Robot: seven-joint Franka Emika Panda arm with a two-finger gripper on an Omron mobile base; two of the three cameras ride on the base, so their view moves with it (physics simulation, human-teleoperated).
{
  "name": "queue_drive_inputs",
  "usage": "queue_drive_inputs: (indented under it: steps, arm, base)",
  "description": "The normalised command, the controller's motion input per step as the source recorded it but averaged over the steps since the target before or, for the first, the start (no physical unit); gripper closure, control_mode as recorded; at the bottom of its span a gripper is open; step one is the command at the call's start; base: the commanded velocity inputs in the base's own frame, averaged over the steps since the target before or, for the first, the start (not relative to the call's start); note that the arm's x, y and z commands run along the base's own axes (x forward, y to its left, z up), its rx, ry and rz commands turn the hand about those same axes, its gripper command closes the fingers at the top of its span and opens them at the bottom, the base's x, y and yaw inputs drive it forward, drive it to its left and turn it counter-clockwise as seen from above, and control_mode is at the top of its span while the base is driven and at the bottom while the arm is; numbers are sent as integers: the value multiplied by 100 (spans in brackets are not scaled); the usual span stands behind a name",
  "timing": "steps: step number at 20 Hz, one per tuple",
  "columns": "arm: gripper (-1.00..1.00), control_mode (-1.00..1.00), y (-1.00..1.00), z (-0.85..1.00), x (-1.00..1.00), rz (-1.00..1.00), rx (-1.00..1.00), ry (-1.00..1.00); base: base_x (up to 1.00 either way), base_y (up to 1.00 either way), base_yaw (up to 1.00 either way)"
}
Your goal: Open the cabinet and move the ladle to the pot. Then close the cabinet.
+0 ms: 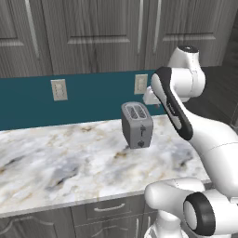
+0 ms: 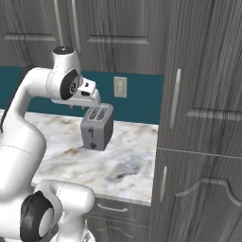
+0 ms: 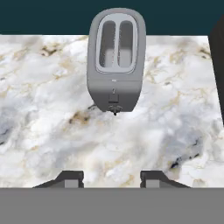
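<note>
The cabinet (image 1: 102, 37) hangs above the counter, its dark grey doors shut and its slim silver handles (image 1: 140, 28) upright; it also spans the top of the right base view (image 2: 118, 33). The ladle is hidden and the pot is out of view. My gripper (image 3: 111, 178) points down over the marble counter, just in front of a toaster. Its two fingertips stand apart with nothing between them, so it is open. The hand (image 1: 149, 98) hovers well below the cabinet doors, above and beside the toaster (image 2: 75, 106).
A grey two-slot toaster (image 1: 137, 124) (image 2: 97, 125) (image 3: 115, 61) stands on the marble counter (image 1: 60, 158) by the teal backsplash. Two wall outlets (image 1: 59, 89) sit on the backsplash. A tall dark cabinet (image 2: 203, 118) closes off the counter's right end. Drawers (image 1: 107, 209) lie below.
</note>
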Motion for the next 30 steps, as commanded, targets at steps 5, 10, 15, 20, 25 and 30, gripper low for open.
queue_drive_inputs:
  steps: [5,10,15,20,25,30]
  arm:
    - [-100,-100,4,1,-19,0,-1,-13]
    - [-100,-100,0,51,-46,0,0,-48]
    - [-100,-100,0,77,-11,0,0,-27]
    - [-100,-100,0,69,0,0,0,-4]
    - [-100,-100,0,64,0,-3,0,-6]
    - [-100,-100,0,52,11,-7,0,-15]
  base:
    - [0,0,0]
    - [0,0,0]
    - [0,0,0]
    - [0,0,0]
    - [0,0,0]
    - [0,0,0]
